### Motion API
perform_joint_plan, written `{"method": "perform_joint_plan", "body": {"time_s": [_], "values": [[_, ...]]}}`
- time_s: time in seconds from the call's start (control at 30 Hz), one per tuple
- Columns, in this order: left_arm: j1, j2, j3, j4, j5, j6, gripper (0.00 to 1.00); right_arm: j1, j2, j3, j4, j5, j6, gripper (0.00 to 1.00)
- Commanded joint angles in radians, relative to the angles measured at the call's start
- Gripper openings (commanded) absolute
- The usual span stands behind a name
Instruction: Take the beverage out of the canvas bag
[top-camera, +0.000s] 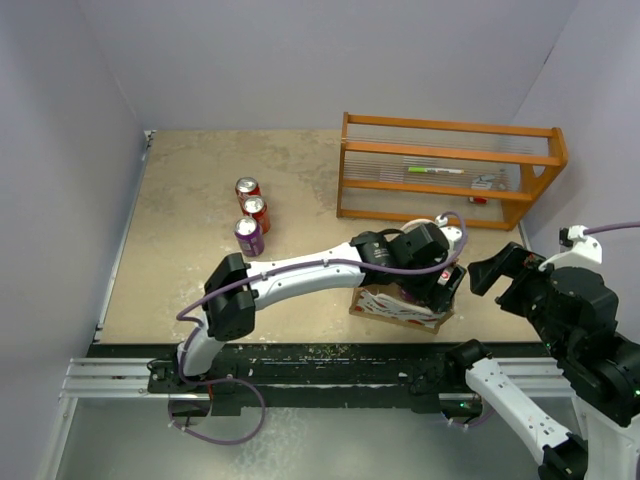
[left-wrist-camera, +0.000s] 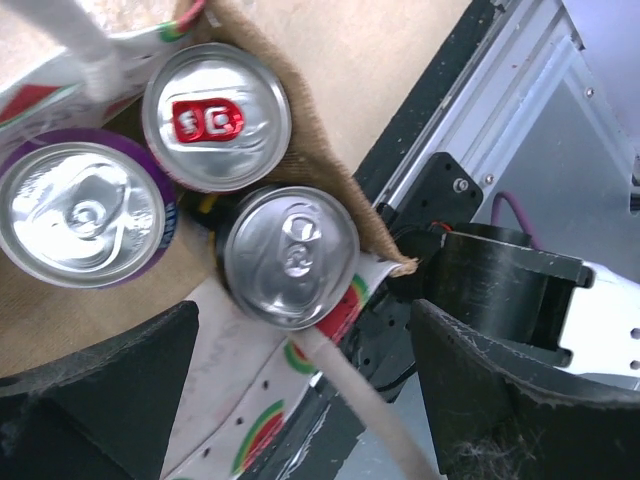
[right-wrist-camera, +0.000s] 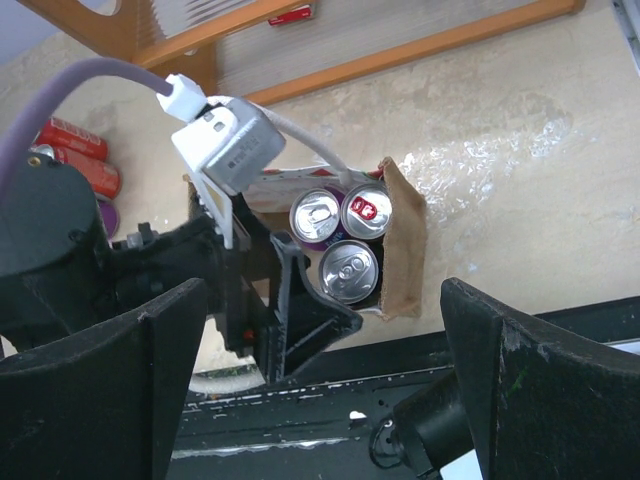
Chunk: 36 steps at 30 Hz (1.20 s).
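Observation:
The canvas bag (top-camera: 392, 306) stands near the table's front edge, with tan sides (right-wrist-camera: 405, 245) and a white panel with red and green marks (left-wrist-camera: 235, 400). Three beverage cans stand upright in it: a purple one (left-wrist-camera: 85, 210), one with a red tab (left-wrist-camera: 215, 115) and a plain silver one (left-wrist-camera: 290, 255). My left gripper (left-wrist-camera: 305, 400) is open and empty, just above the bag's front rim beside the silver can, and a white handle (left-wrist-camera: 360, 395) runs between its fingers. It also shows in the top view (top-camera: 440, 288). My right gripper (right-wrist-camera: 320, 390) is open and empty, above and right of the bag (top-camera: 490, 272).
Three more cans (top-camera: 250, 212) stand in a row on the table, left of the bag. An orange wooden rack (top-camera: 450, 170) stands at the back right. The black rail (top-camera: 330, 365) runs along the near edge. Walls close in the sides.

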Motion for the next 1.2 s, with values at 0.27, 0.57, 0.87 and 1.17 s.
{"method": "perform_joint_plan", "body": {"time_s": [0.27,0.57,0.87,1.17], "values": [[-0.028,0.037,0.098,-0.035,-0.099,-0.021,0.83,0.008,-0.042,0.063,-0.028,0.011,-0.006,1.0],[-0.027,0.072,0.147,-0.057,-0.104,-0.063,0.84,0.009,-0.047,0.069,-0.041,0.015,-0.012,1.0],[-0.027,0.128,0.217,-0.107,-0.132,-0.068,0.82,0.009,-0.049,0.079,-0.053,0.029,-0.022,1.0],[-0.027,0.154,0.227,-0.13,-0.143,-0.071,0.78,0.009,-0.053,0.079,-0.055,0.034,-0.033,1.0]]}}
